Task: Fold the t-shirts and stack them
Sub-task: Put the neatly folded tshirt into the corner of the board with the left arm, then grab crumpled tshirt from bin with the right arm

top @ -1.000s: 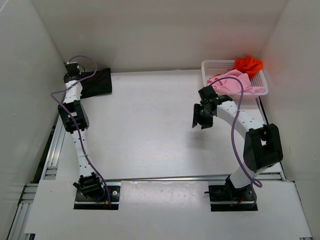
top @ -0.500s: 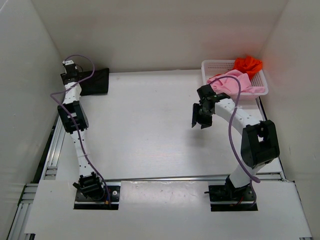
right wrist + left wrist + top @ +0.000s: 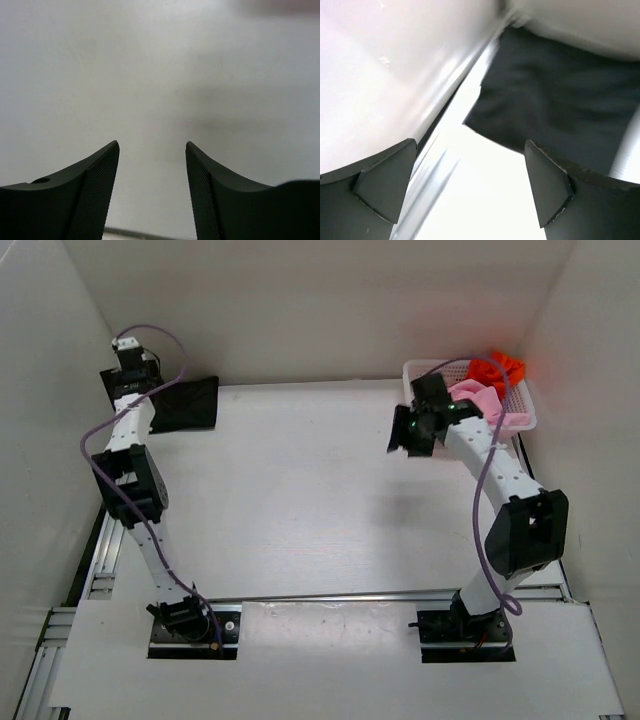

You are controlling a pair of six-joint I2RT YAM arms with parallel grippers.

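Observation:
The black t-shirt (image 3: pixel 188 403) lies folded flat at the table's back left corner; the left wrist view shows it (image 3: pixel 560 95) beyond the fingers. My left gripper (image 3: pixel 118 383) hangs open just left of it, near the side wall, with nothing between its fingers (image 3: pixel 470 187). The pink t-shirt (image 3: pixel 478 400) and the orange-red t-shirt (image 3: pixel 498 367) lie bunched in the white basket (image 3: pixel 430 364) at the back right. My right gripper (image 3: pixel 400 432) is open and empty just left of the basket, its view showing only bare white surface between the fingertips (image 3: pixel 152 165).
White walls close in the table on the left, back and right. The left gripper is close to the left wall (image 3: pixel 395 65). The right arm's purple cable (image 3: pixel 487 490) loops over the basket's front edge.
My left gripper has opened, let go of the black t-shirt, and drawn back toward the left wall. My right gripper has moved from mid-table back toward the basket.

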